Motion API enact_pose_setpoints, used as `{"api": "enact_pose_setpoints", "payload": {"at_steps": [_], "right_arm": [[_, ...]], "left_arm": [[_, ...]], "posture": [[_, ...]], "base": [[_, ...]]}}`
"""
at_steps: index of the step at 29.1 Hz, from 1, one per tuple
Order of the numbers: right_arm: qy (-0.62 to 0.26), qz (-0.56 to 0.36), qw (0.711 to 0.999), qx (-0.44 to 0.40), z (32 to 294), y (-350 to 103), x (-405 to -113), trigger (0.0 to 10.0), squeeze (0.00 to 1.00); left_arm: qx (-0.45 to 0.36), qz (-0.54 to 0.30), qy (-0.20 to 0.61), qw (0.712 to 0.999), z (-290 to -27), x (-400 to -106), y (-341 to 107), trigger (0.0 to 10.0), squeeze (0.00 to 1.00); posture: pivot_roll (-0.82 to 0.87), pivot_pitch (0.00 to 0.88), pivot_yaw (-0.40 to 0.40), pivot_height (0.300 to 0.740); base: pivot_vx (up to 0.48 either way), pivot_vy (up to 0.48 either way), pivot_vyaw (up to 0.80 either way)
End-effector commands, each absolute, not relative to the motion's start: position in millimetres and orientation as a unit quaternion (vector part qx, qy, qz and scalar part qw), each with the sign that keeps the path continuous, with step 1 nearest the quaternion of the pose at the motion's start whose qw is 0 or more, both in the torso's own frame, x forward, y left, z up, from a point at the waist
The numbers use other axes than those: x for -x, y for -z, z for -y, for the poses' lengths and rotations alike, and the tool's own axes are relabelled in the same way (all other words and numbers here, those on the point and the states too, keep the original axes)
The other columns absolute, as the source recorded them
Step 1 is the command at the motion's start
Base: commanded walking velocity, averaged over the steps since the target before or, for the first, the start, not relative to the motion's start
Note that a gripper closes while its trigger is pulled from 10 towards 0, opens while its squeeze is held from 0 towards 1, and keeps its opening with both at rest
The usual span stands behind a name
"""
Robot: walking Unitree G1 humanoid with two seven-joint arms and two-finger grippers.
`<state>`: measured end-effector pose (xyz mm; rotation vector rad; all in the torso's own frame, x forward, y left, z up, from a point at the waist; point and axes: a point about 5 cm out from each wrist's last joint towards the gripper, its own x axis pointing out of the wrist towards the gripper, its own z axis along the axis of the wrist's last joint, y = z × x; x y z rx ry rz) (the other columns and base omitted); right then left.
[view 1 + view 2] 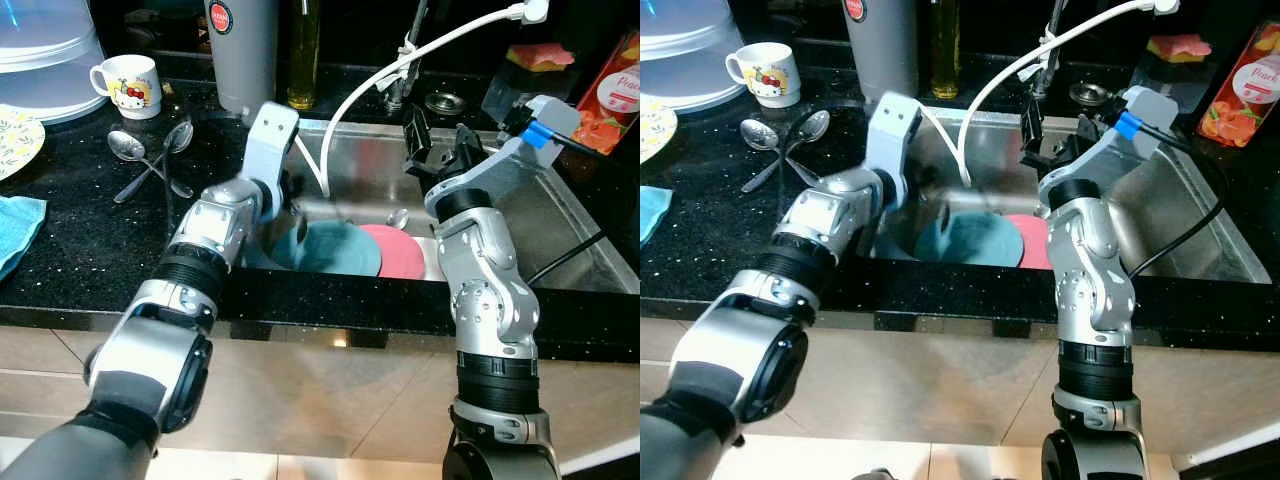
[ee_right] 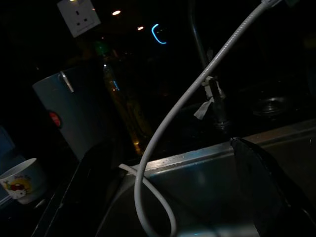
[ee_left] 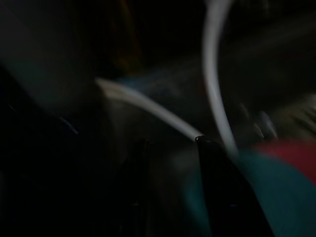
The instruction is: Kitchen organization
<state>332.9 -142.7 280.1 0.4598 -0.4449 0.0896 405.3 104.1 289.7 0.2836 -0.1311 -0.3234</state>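
Silver arms fill the foreground, both reaching over the front edge of the black speckled surface point(image 1: 90, 250) into the steel sink point(image 1: 560, 240). Left gripper point(image 3: 173, 148) sits low at the sink's left end, just over the teal plate point(image 1: 335, 250); in the left wrist view its two black fingers stand apart, so jaws open, nothing between them, though that view is dark and blurred. Right gripper point(image 1: 437, 150) is raised above the sink's back half, near the tap base point(image 1: 397, 95); right wrist view shows its fingers spread wide, jaws open and empty.

Teal plate lies on the sink floor at the left, partly hidden by the left forearm. Pink plate point(image 1: 400, 255) lies beside it toward the sink's middle, touching or slightly under it; cannot tell which. White hose point(image 1: 370, 90) curves from above the tap down into the sink.

Left of the sink: two spoons point(image 1: 150, 155) crossed on the surface, a white cartoon mug point(image 1: 128, 85) behind them, a clear stacked lid or container point(image 1: 45, 50) cut off at the frame corner, a patterned plate point(image 1: 15, 140) and blue cloth point(image 1: 15, 230) cut off at the edge. Behind the sink: grey canister point(image 1: 240, 50), oil bottle point(image 1: 303, 55), both cropped at top. Right of the sink: sponge point(image 1: 540, 57) and a red carton point(image 1: 615, 95). Small spoon-like item near the sink's middle is hard to make out.
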Motion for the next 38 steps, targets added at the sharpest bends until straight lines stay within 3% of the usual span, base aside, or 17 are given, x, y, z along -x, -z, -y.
{"api": "enact_pose_setpoints", "payload": {"at_steps": [1, 5, 7, 13, 26, 38], "right_arm": [[-0.048, 0.219, 0.948, -0.227, 141.3, -281.3, -332.3, 10.0, 0.0], [-0.05, 0.219, 0.948, -0.227, 140.7, -281.2, -333.4, 10.0, 0.0], [-0.051, 0.218, 0.948, -0.227, 140.4, -281.1, -333.6, 10.0, 0.0], [-0.057, 0.221, 0.948, -0.224, 139.1, -283.0, -334.4, 10.0, 0.0], [-0.057, 0.222, 0.947, -0.225, 138.9, -283.8, -333.7, 10.0, 0.0], [-0.051, 0.221, 0.947, -0.226, 141.1, -283.1, -333.3, 10.0, 0.0]], "left_arm": [[-0.156, 0.069, 0.164, 0.972, -106.0, -401.5, -288.0, 10.0, 0.0], [-0.143, 0.048, 0.067, 0.986, -135.9, -403.3, -293.2, 10.0, 0.0], [-0.127, 0.018, -0.019, 0.992, -158.6, -406.4, -292.1, 10.0, 0.0], [-0.059, -0.057, -0.158, 0.984, -199.0, -405.6, -268.3, 10.0, 0.0], [-0.019, -0.125, -0.189, 0.974, -204.7, -401.8, -244.3, 10.0, 0.0], [0.0, -0.134, -0.193, 0.972, -208.7, -408.8, -241.6, 10.0, 0.0]], "posture": [[0.26, 0.095, -0.034, 0.74], [0.25, 0.085, -0.035, 0.74], [0.26, 0.075, -0.04, 0.74], [0.25, 0.06, -0.042, 0.74], [0.25, 0.069, -0.041, 0.74], [0.24, 0.084, -0.037, 0.74]], "base": [[0.0, 0.0, 0.0], [0.0, 0.0, 0.0], [0.0, 0.0, 0.0], [0.0, 0.0, 0.0], [0.0, 0.0, 0.0], [0.0, 0.0, 0.0]]}}
